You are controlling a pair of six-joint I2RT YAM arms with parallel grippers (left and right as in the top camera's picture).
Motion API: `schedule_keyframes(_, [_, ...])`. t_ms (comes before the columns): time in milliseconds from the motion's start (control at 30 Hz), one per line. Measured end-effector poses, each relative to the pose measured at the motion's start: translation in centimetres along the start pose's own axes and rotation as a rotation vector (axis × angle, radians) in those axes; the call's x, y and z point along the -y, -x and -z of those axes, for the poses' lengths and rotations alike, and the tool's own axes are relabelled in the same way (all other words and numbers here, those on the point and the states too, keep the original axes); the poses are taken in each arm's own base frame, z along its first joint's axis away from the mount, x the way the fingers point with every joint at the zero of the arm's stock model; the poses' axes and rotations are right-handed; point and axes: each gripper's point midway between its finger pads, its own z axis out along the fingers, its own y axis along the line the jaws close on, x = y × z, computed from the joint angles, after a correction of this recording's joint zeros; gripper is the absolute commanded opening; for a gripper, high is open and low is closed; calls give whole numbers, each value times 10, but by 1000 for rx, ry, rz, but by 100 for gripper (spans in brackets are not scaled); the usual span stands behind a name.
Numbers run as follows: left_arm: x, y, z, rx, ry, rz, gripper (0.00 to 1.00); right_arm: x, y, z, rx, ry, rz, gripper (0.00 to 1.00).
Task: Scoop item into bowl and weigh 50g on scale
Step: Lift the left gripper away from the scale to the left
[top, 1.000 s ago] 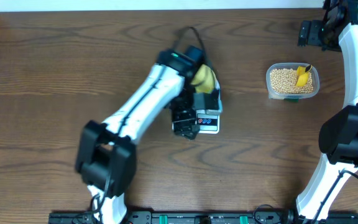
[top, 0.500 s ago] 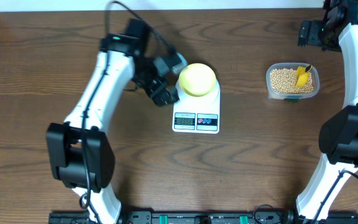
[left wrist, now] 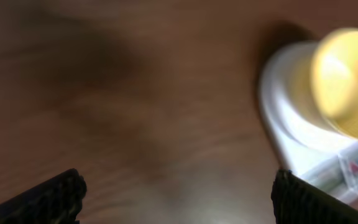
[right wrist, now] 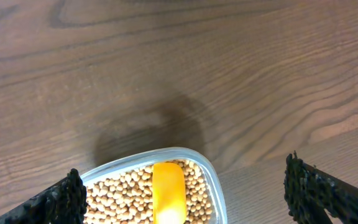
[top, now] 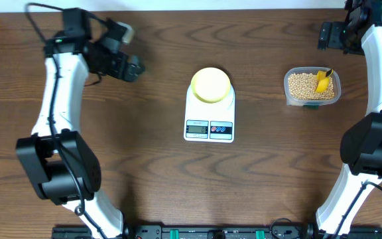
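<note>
The pale yellow-green bowl (top: 211,85) stands on the round platform of the white scale (top: 209,126) in the middle of the table. In the blurred left wrist view the bowl (left wrist: 347,81) and scale (left wrist: 297,137) lie at the right edge. My left gripper (top: 130,50) hangs open at the back left, well clear of the scale, with nothing between its fingers (left wrist: 51,199). Tan beans (top: 302,85) fill a clear tub (top: 288,93) at the right, a yellow scoop (top: 322,81) lying in them. My right gripper (top: 325,34) is open behind the tub, with beans (right wrist: 120,193) and scoop (right wrist: 168,193) below it.
The clear tub (right wrist: 213,180) sits near the right arm's gripper. Dark wood table (top: 277,172) runs all round the scale. The left arm (top: 62,113) stretches along the left side. A black rail (top: 197,232) lines the front edge.
My left arm has swung from over the scale back to the far left, uncovering the bowl on the platform. The right arm, tub and scoop have not moved.
</note>
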Motion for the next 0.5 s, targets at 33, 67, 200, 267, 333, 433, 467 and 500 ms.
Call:
schedule_keyframes(33, [-10, 1, 3, 17, 24, 9, 98, 0, 0, 0, 0, 0, 0, 99])
schedule_keyframes(67, [-22, 3, 7, 32, 54, 16, 98, 0, 0, 0, 0, 0, 0, 99])
schedule_keyframes(200, [-56, 2, 20, 73, 135, 47, 98, 0, 0, 0, 0, 0, 0, 99])
schedule_keyframes(267, [-68, -2, 25, 78, 159, 70, 98, 0, 0, 0, 0, 0, 0, 99])
schedule_keyframes(333, [-78, -7, 30, 81, 173, 106, 98, 0, 0, 0, 0, 0, 0, 99])
schedule_keyframes(433, [-86, -14, 34, 79, 185, 158, 98, 0, 0, 0, 0, 0, 0, 99])
schedule_keyframes(467, [-88, -16, 35, 76, 185, 178, 98, 0, 0, 0, 0, 0, 0, 99])
schedule_keyframes(500, [-88, -18, 35, 71, 183, 199, 98, 0, 0, 0, 0, 0, 0, 99])
